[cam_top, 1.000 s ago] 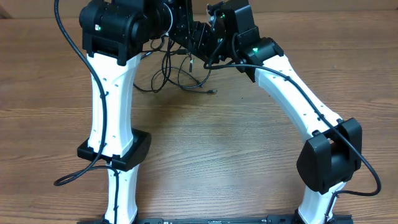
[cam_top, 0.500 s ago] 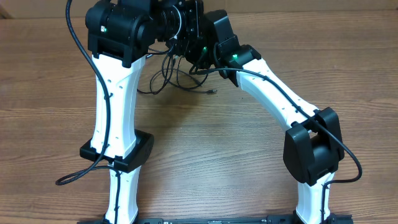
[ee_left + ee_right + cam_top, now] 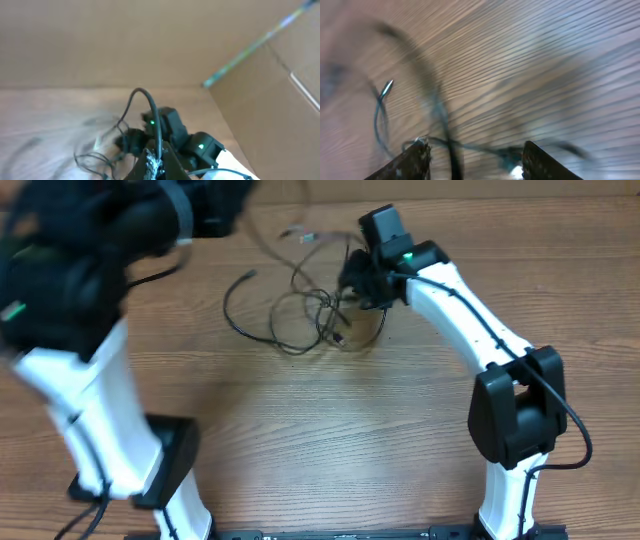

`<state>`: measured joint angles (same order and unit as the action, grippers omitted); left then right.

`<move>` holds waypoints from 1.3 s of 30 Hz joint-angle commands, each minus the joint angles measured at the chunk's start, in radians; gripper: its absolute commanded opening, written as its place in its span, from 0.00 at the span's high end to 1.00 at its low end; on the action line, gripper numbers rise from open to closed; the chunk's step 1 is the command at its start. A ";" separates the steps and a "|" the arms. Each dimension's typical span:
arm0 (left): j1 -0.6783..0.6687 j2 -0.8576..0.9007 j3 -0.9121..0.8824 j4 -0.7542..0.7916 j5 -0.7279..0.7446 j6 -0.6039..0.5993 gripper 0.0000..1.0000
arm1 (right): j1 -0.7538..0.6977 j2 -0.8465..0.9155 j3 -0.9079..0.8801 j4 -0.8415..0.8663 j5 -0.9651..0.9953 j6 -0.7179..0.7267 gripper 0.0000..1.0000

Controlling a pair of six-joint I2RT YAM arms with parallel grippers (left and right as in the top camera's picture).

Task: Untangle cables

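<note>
Overhead alone took in the whole layout. Nearest, the right arm (image 3: 500, 410) rose from the bottom edge over the wooden tabletop (image 3: 330, 440). The left arm (image 3: 80, 380) was a motion-smeared mass, cut off by the left and top edges. Beyond them the cables (image 3: 300, 315) lay in loose black loops near the middle of the tabletop. One plug end (image 3: 248, 275) lay out to the left, and thin strands ran on toward the far edge. The right end effector (image 3: 362, 285) stood at the right side of the tangle, its fingers hidden under its own wrist, where a green light (image 3: 408, 257) glowed.

Right wrist supplied what that view hid. Its two fingers (image 3: 417, 157) stood wide apart, with a dark strand crossing the gap between them and gripped by neither. Another plug end (image 3: 387, 87) gleamed farther off, and the rest was streaked blur.

Left wrist showed the left end effector (image 3: 159, 161) only as a narrow dark wedge at the bottom edge. Its fingers were drawn together on a black cord of the cables (image 3: 145, 97), which arched up out of them. Behind it sat the right arm's wrist with two green lights, and farthest back a plain brown wall (image 3: 100, 45). The light tags on the cords were too small and blurred to read in any view.
</note>
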<state>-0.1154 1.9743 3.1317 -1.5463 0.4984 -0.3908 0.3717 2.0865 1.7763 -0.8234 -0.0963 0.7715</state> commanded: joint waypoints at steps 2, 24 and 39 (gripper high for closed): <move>0.080 -0.047 0.010 0.000 0.040 -0.006 0.96 | -0.034 0.001 -0.029 -0.033 0.024 -0.127 0.43; 0.426 -0.135 0.010 0.673 0.190 -0.267 0.96 | -0.048 -0.131 -0.076 -0.051 -0.355 -0.541 0.16; 0.376 -0.142 -0.060 0.796 0.200 -0.267 0.96 | 0.038 -0.154 -0.075 -0.086 -0.515 -0.706 0.21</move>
<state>0.3092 1.8000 3.1107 -0.7597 0.6853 -0.6964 0.3561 1.9430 1.6833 -0.9054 -0.5465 0.1925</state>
